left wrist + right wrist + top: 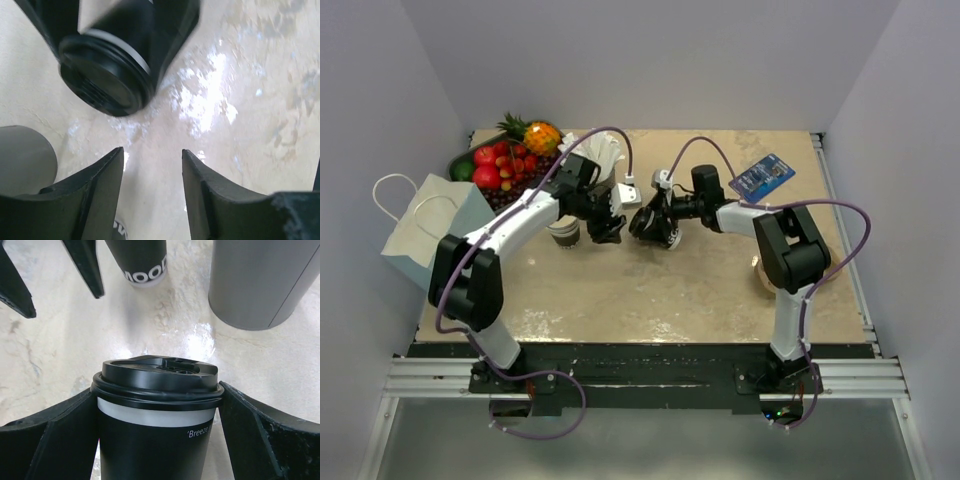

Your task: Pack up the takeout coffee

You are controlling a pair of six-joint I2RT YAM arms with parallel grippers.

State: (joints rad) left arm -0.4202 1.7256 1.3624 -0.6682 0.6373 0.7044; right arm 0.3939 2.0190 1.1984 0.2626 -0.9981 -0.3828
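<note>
Takeout coffee [156, 440], black lid [157, 375] on, sits clamped between the right gripper's [158, 392] jaws over the middle of the bench [650, 290]. It is tipped so the lid faces the left gripper [152, 155], whose jaws stand apart on nothing just beside it, a placing that reads as a hand-over between arms. Past the left gripper stands a lidless stack of like cups [142, 260], and close behind a grey cup [260, 285], while a white paper bag [425, 230] at the bench's left edge, on the left arm's side, looks the likely place to pack it.
</note>
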